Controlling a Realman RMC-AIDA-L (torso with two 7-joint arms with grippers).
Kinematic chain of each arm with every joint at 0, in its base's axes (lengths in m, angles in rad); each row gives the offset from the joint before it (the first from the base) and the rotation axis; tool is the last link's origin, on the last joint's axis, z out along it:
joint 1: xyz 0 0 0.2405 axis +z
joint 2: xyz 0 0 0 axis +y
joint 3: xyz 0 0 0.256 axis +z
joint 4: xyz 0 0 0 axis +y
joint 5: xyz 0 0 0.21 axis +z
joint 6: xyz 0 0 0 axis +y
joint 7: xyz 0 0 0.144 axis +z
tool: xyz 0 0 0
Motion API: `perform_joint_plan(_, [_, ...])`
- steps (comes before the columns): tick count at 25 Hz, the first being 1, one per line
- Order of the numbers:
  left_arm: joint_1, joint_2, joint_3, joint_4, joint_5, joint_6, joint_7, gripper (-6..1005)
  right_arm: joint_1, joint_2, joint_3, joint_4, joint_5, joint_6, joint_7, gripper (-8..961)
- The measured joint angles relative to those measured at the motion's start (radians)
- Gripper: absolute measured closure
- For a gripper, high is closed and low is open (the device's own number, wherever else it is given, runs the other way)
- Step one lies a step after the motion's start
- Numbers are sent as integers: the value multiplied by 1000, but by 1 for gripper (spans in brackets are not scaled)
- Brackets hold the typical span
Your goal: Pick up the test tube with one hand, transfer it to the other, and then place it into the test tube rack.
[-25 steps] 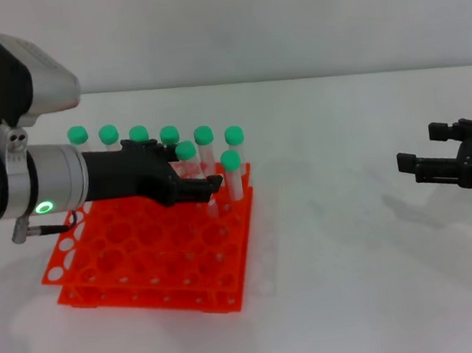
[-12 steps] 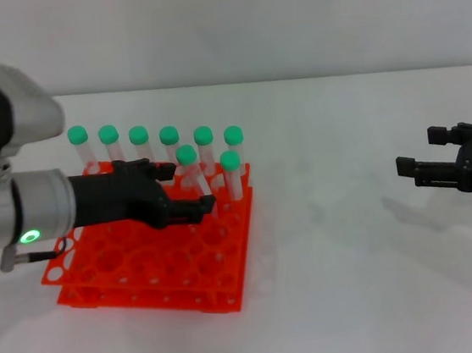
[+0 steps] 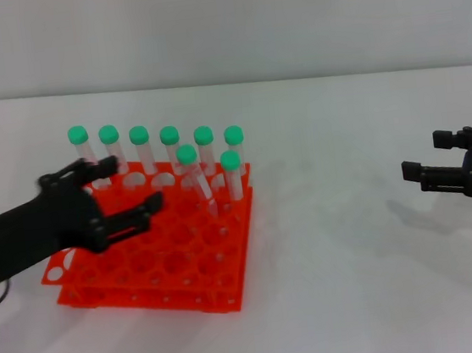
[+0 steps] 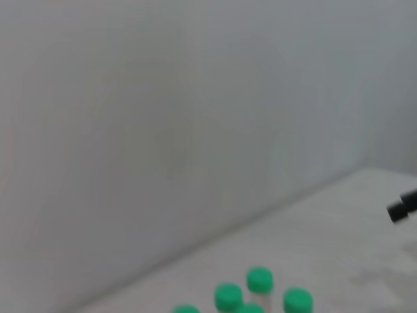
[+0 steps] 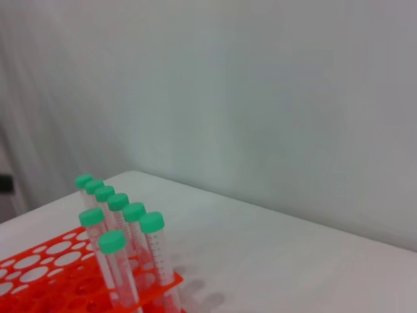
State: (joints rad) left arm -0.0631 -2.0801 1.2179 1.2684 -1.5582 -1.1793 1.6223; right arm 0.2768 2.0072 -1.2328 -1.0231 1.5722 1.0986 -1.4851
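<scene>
The orange-red test tube rack stands on the white table at the left and holds several green-capped tubes. One test tube leans in the second row beside another; the rest stand along the back row. My left gripper is open and empty above the rack's left half, clear of the tubes. My right gripper is open and empty, hovering far to the right. The right wrist view shows the rack and its tubes. The left wrist view shows mostly wall and table, with green caps at the bottom.
White table with a pale wall behind. A dark tip of the right gripper shows at the edge of the left wrist view.
My left gripper has opened off the leaning tube and drawn back to the left across the rack. The tube stays in the rack. The right gripper has hardly moved.
</scene>
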Motion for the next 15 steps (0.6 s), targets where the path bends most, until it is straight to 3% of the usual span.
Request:
perform_joint_plan(4, [102,0,-3,-108,-302,-15,308,118,-15,-1,18,11,16,2,-58,96])
perform_joint_plan(7, [122,0,-23,-265,-513,-91,496,118,-28,-2,55,52,73,23,-139,96])
perform_joint_plan(11, [83,2,-134,-524,-639,-273,641,118,-27,-3,172,222,225,160,-348,96])
perform_joint_plan(15, [5,3,-277,-797,-669,-441,763,118,-16,-4,398,490,333,389,-633,96])
